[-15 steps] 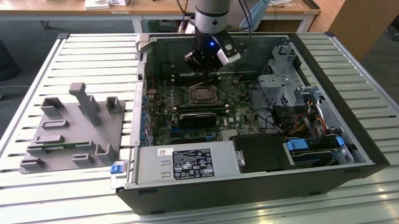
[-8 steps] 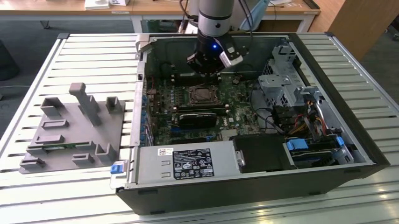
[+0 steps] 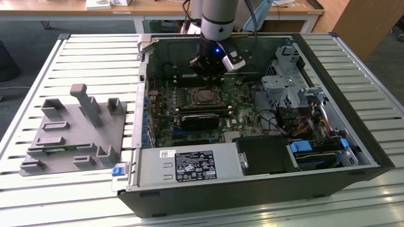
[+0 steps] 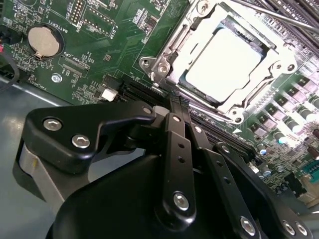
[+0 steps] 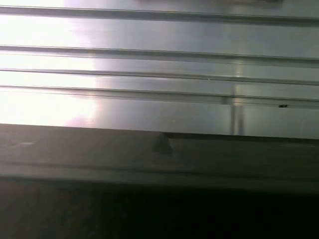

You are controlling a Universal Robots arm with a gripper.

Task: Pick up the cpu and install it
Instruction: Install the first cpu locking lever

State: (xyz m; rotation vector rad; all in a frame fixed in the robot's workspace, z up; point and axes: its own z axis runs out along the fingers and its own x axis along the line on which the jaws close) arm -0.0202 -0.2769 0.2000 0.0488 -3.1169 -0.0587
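The cpu (image 4: 228, 62), a flat square chip with a pale silvery top, lies inside the metal socket frame (image 4: 167, 62) on the green motherboard (image 4: 119, 35). In the second wrist view my gripper (image 4: 175, 103) hangs just off the socket's edge. Its black fingers (image 4: 179, 149) are drawn together at the tips with nothing between them. In the exterior view the gripper (image 3: 207, 79) hovers inside the open computer case (image 3: 353, 142), directly behind the socket (image 3: 203, 96).
A black card (image 3: 200, 119) sits just in front of the socket, and drive cages and cables (image 3: 296, 99) fill the case toward the exterior view's right. A grey parts holder (image 3: 69, 132) rests on the slatted metal table (image 5: 149, 59) at the exterior view's left.
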